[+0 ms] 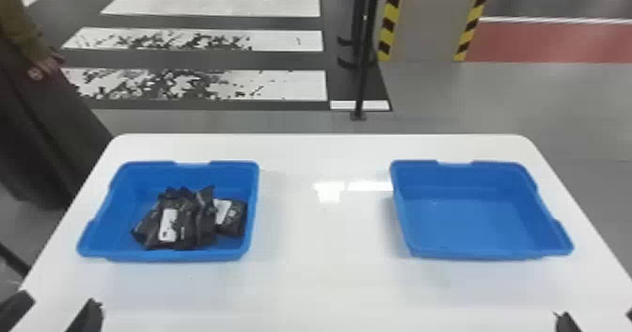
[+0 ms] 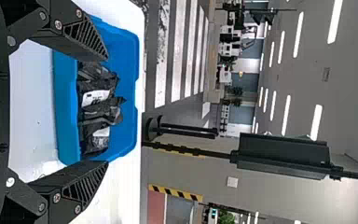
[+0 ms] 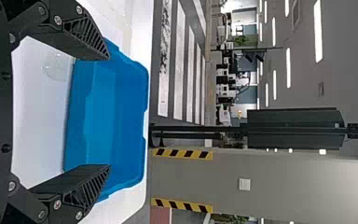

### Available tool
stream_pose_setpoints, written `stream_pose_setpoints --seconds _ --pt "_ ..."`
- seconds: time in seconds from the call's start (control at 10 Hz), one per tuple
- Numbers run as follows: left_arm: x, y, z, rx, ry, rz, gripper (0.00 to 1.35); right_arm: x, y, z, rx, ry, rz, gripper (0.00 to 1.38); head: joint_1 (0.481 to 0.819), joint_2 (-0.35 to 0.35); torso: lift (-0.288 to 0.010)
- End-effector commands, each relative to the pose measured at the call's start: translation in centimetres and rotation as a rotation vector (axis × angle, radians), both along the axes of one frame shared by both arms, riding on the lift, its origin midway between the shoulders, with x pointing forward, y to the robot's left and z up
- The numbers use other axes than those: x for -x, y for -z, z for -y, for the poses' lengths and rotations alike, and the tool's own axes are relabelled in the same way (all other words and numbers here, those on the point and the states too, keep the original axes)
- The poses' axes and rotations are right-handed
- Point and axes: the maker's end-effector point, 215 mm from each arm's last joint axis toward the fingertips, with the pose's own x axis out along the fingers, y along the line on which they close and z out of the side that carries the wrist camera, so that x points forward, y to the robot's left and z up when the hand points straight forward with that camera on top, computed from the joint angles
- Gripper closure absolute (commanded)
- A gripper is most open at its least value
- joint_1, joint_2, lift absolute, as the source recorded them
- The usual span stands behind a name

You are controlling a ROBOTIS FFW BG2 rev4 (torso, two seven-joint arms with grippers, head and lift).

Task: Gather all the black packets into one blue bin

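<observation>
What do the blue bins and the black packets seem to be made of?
The left bin and right bin look like smooth, slightly glossy molded plastic: thin walls, rounded corners and shaped rims in one color. The black packets look like flexible plastic or foil film with a soft sheen, judging by their creases and crinkled, pointed edges; which film is unclear.

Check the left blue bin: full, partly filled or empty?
Partly filled: black packets lie heaped in the left blue bin, with open space to their left.
</observation>
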Motion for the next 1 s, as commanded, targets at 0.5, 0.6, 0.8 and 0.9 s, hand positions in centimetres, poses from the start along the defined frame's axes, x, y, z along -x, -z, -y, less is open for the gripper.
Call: stream_pose_setpoints --seconds 0.5,0.6,0.8,0.9 --pt "0.0 -0.03 0.05 0.005 0.002 0.001 0.27 -0.36 -0.33 -0.11 -0.001 -0.001 0.011 0.21 0.695 -0.021 -0.11" --pt "0.02 0.04 0.06 0.005 0.002 -0.001 0.27 -0.36 -0.33 -0.11 -0.001 -0.001 0.011 0.21 0.695 -0.02 -0.11" --pt "0.01 0.07 0.18 0.005 0.005 -0.002 0.27 -0.41 -0.29 -0.06 -0.004 0.001 0.012 0.21 0.695 -0.021 -0.11" --pt "-0.06 0.05 0.18 0.008 0.004 -0.001 0.27 -0.4 -0.22 -0.06 -0.005 0.001 0.01 0.21 0.695 -0.022 -0.11"
